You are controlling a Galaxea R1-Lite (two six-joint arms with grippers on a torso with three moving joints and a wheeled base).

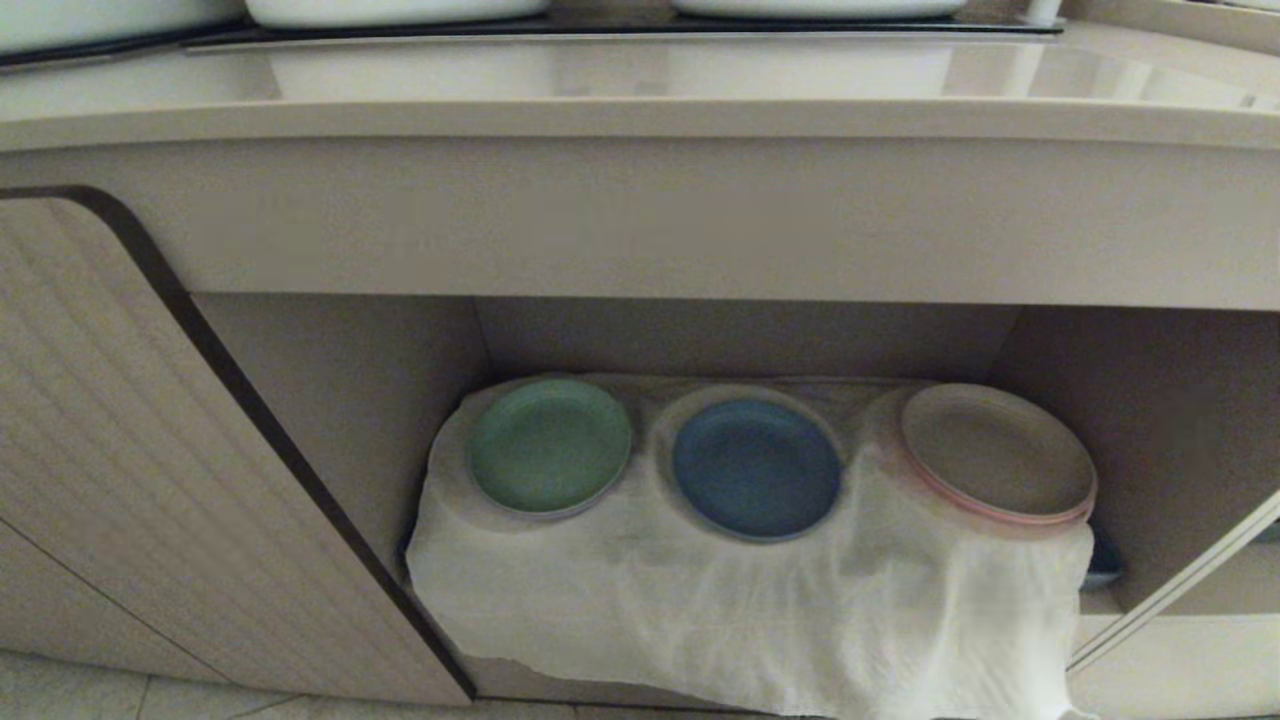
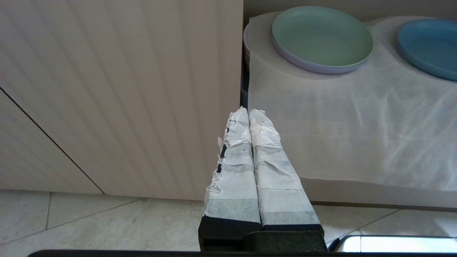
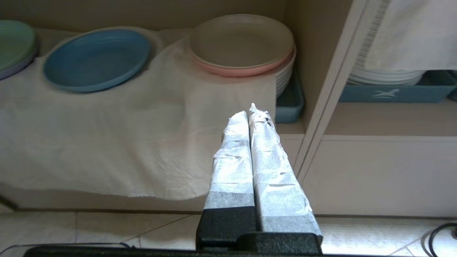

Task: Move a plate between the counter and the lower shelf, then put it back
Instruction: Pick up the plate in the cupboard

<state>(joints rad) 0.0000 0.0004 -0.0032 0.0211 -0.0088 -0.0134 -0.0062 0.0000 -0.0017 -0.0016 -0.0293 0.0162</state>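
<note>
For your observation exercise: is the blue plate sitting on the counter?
No, the blue plate lies on the white cloth in the lower shelf.

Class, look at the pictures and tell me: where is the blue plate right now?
In the head view, the blue plate sits on the white cloth in the lower shelf, in the middle, between the green plate on its left and the beige plate on its right.

Pale floor tiles (image 2: 89, 221) with thin grout lines are seen below the cabinets. A ribbed beige door (image 1: 150, 450), edged in dark trim, is seen left of the open recess. A thin panel edge (image 3: 321, 100) is set at the recess's right side. Beyond it, stacked white dishes (image 3: 385, 75) are kept in a blue tray (image 3: 392, 94). Soft, even light is reflected on the glossy surfaces.
</note>
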